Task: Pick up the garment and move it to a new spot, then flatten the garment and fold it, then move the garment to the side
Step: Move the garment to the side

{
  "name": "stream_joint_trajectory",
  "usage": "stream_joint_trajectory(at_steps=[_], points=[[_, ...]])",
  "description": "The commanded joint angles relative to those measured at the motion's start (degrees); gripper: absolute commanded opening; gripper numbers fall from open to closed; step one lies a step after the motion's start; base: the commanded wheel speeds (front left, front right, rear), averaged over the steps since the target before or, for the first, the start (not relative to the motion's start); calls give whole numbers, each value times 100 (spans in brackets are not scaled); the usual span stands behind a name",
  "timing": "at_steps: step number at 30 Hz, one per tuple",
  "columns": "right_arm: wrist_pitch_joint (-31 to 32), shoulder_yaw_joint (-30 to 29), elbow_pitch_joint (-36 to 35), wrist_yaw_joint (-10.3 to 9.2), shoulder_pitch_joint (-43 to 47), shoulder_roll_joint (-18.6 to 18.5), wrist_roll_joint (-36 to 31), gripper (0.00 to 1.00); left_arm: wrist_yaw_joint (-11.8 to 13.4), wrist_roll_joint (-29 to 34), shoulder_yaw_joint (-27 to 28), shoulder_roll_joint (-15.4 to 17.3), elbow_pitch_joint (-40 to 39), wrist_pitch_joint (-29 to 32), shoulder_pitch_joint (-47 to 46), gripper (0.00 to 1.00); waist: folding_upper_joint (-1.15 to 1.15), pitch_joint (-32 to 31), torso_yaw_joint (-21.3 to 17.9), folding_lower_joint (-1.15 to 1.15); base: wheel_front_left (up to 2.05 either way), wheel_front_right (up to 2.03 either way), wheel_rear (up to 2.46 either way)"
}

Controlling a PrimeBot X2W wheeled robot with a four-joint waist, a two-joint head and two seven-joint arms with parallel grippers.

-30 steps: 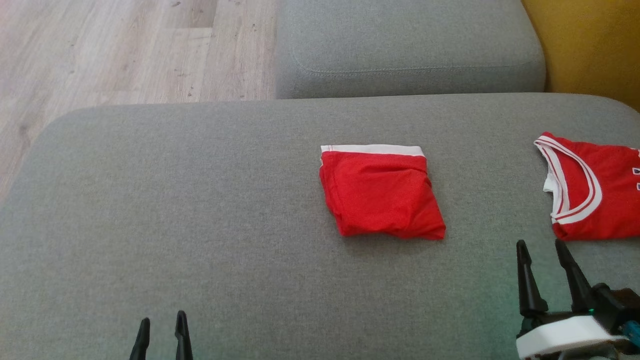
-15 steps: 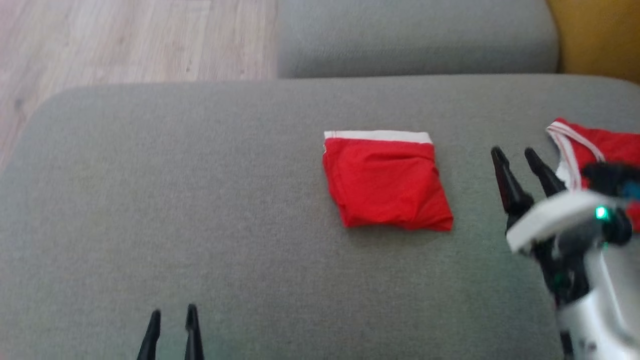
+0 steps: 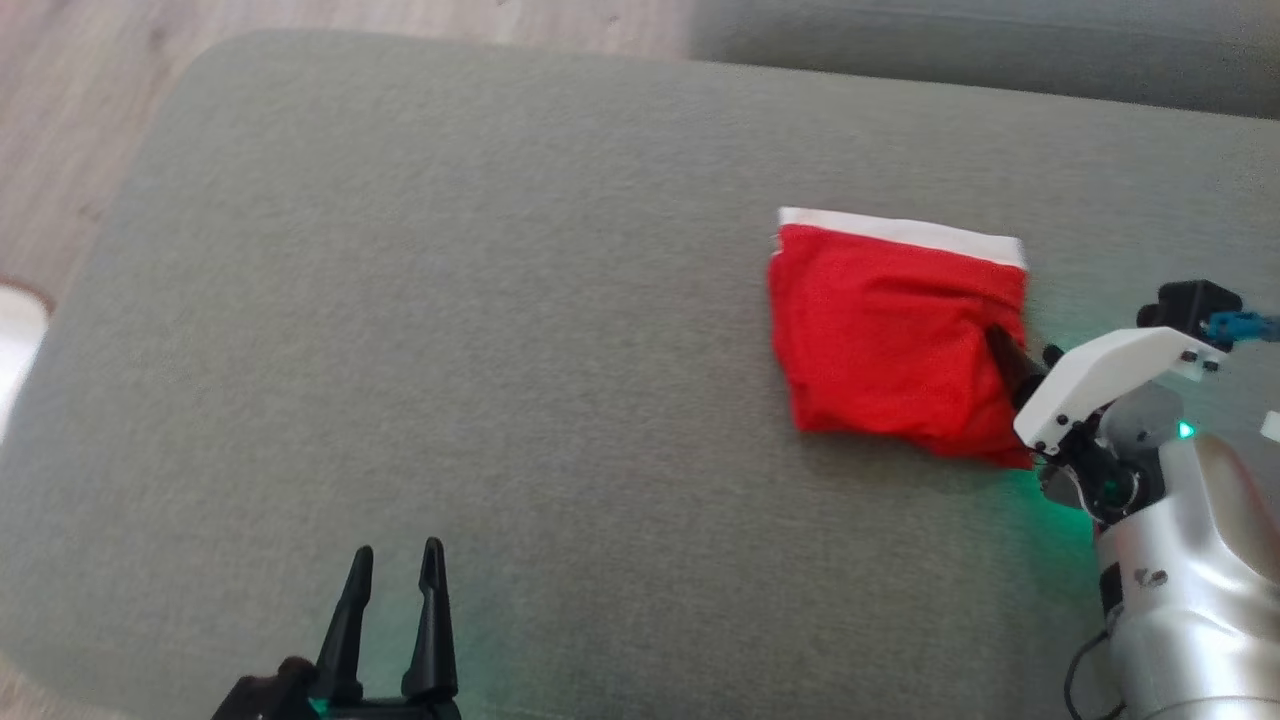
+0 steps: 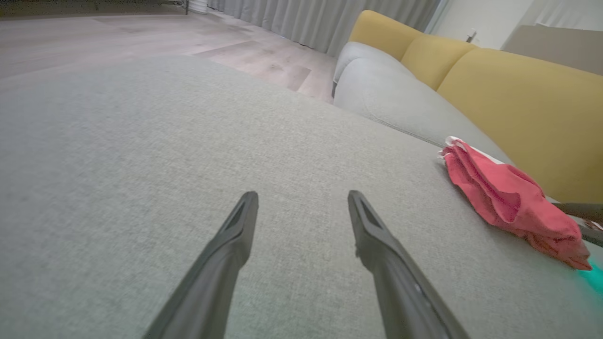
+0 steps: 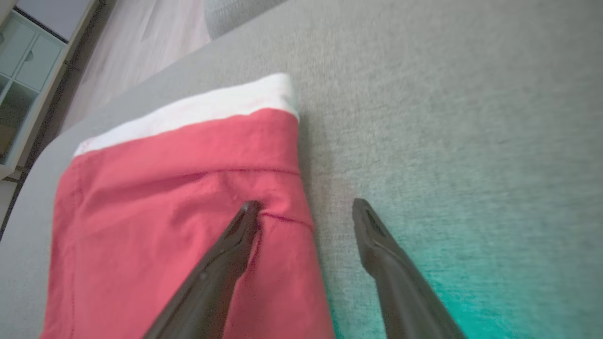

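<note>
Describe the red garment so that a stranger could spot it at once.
Start at the wide grey cushion in front of the robot and look toward its right side. There lies a folded garment, with the open right end effector straddling its right edge. It is bright red against the plain grey, with a white band along its far edge.

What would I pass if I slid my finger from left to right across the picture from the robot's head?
left gripper → red folded garment → right gripper, whose fingers straddle the garment's right edge. All of this lies on the gray cushion.
</note>
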Motion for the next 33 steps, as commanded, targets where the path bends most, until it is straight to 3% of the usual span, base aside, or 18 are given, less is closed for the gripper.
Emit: stream_joint_trajectory(at_steps=[1, 5, 6, 7, 8, 17, 26, 33], points=[[-55, 21, 10, 40, -310, 58, -55, 100, 33, -30, 127, -9, -124, -38, -172, 100, 0, 133, 223, -1, 0, 0, 0], [28, -228, 470, 40, -468, 111, 32, 100, 54, -56, 98, -9, -120, -38, -180, 100, 0, 163, 290, -1, 0, 0, 0], [81, -256, 551, 40, -502, 126, 110, 87, 63, -64, 90, -9, -128, -38, -183, 100, 0, 167, 289, -1, 0, 0, 0], [87, -287, 607, 40, -536, 137, 169, 8, 73, -71, 82, -9, -140, -38, -185, 100, 0, 172, 273, -1, 0, 0, 0], [72, -286, 636, 40, -573, 145, 202, 0, 82, -77, 79, -9, -154, -38, -187, 100, 0, 183, 239, -1, 0, 0, 0], [-2, 28, 350, 40, -840, 82, 423, 0, 116, -90, 142, -9, -246, -38, -198, 100, 0, 286, -603, -1, 0, 0, 0], [50, 243, -377, 40, -1249, -538, 238, 0, -2, 182, 117, -9, -211, -38, -584, 100, 0, 620, -1849, -1, 0, 0, 0], [274, 120, -685, 40, -1666, -1171, -48, 0, -94, 317, 47, -9, -93, -38, -881, 100, 0, 823, -1938, -1, 0, 0, 0]])
